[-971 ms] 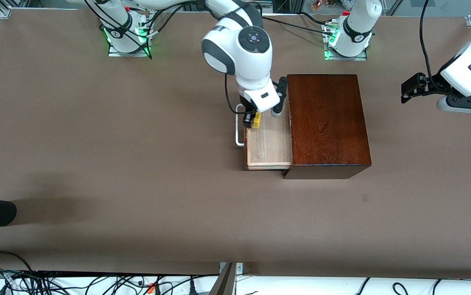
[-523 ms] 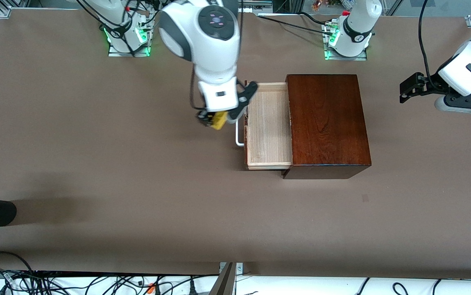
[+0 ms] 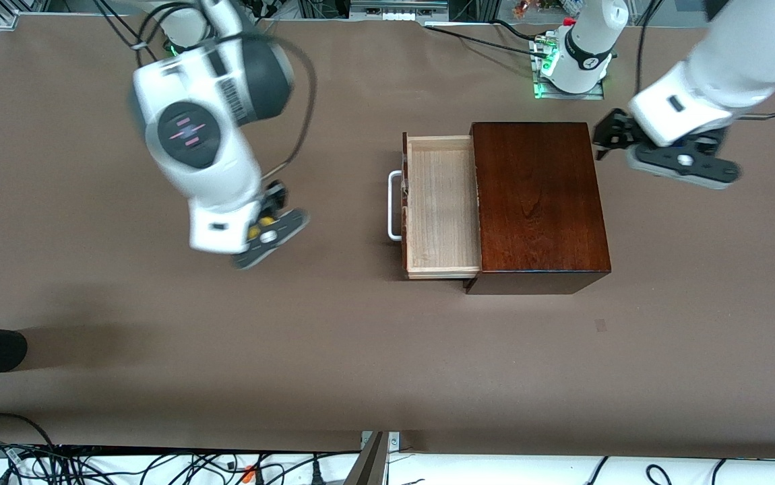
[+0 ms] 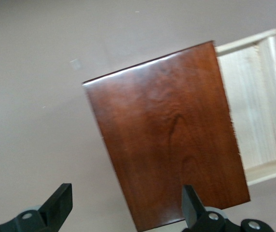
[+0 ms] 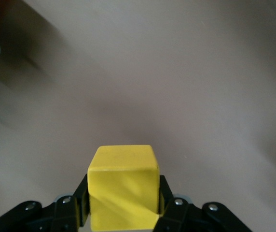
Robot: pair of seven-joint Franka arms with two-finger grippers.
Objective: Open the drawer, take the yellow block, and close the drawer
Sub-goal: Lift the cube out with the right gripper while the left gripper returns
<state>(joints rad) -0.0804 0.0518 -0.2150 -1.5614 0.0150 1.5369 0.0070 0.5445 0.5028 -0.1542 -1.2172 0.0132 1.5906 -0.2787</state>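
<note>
Your right gripper (image 5: 123, 212) pinches the block (image 5: 123, 186) between its two fingers (image 5: 75, 208), one pressed flat to each side of the cube, which sits square in the grip with its top face showing. In the front view that gripper (image 3: 263, 229) hangs over bare table (image 3: 158, 377), well clear of the drawer (image 3: 441, 202) and toward the right arm's end; only a sliver of the block (image 3: 265, 221) shows under the wrist.

The drawer stands pulled out of the box (image 3: 539, 202), its pale floor uncovered and its white handle (image 3: 393, 205) facing your right gripper.

Your left gripper (image 3: 606, 138) hovers at the box's corner toward the left arm's end. Its fingers (image 4: 58, 205) are spread wide with nothing between them, and from its wrist camera you look down on the box (image 4: 167, 130) and the pulled-out drawer (image 4: 258, 101).
</note>
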